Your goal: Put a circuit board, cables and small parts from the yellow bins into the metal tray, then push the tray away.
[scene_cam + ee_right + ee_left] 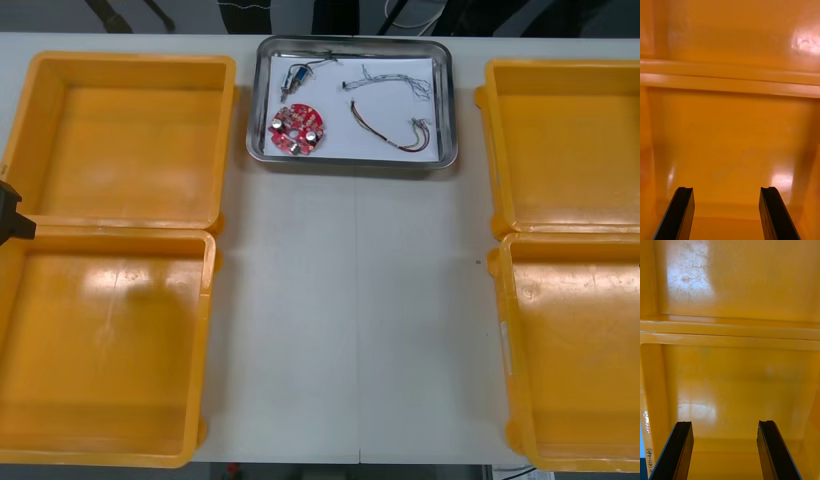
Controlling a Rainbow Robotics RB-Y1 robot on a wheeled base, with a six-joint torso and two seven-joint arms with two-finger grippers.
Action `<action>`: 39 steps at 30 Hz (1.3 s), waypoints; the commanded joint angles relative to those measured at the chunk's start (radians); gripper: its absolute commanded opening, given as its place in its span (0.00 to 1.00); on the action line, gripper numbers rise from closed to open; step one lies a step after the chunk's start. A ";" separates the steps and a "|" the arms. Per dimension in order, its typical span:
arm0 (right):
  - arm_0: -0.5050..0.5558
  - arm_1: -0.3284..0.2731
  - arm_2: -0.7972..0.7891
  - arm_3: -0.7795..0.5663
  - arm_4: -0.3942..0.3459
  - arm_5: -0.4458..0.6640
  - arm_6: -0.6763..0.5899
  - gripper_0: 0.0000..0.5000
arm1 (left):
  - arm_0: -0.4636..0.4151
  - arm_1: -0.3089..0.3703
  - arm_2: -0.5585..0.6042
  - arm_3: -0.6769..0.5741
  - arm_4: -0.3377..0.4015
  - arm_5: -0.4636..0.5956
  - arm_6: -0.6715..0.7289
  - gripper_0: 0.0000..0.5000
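Front view, metal tray point(447, 110), left gripper point(724, 424), right gripper point(727, 189) spread over bins point(130, 60)

Front camera overhead, facing steeply down at the desk point(350, 330), each wrist camera close over its side's yellow bins point(737, 390), those bins shared with the front view

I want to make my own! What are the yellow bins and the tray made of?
The yellow bins: probably moulded plastic, glossy; soft light patches gleam on their flat floors. The tray: looks like metal, with a shiny mirror-like rim; inside it is white, maybe a paper liner. The left gripper and right gripper hang open over the bins.
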 commanded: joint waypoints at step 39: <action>-0.005 -0.070 -0.062 0.043 -0.033 0.003 -0.037 1.00 | 0.016 -0.009 0.030 -0.027 -0.006 -0.009 -0.100 1.00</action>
